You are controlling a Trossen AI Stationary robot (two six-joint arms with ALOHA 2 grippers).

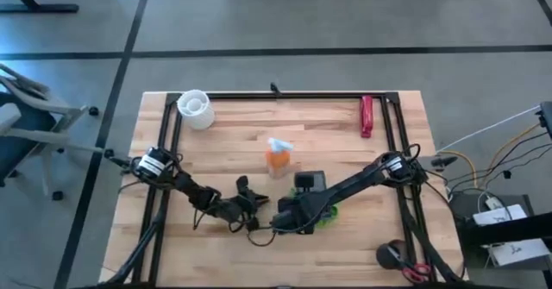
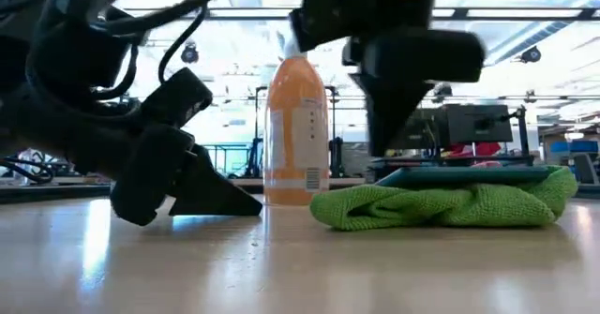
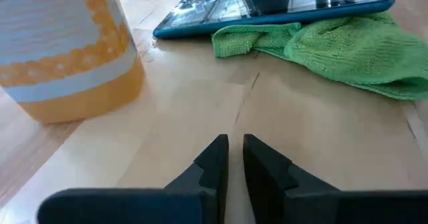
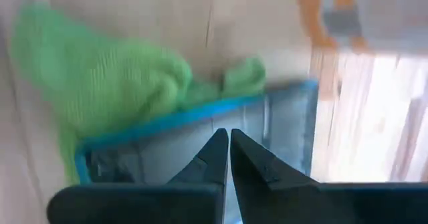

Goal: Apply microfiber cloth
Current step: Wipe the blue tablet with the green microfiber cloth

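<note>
Microfiber cloth [image 2: 441, 204] lies bunched on the table [image 1: 345, 142], just beside the orange bottle [image 2: 296, 131], partly under a blue-edged tablet [image 3: 267, 7] resting on top; its long axis runs away from the bottle. Right gripper [image 4: 229, 156] is nearer, fingers closed and empty, poised over the tablet with cloth just beyond. Left gripper [image 3: 235, 160], closed, empty, sits low on the bottle's other side, pointing toward the cloth.

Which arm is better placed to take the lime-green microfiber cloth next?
Probably the right: its hand hangs directly over the dark blue-edged tablet lying on the lime-green microfiber cloth. The left hand rests farther away.
</note>
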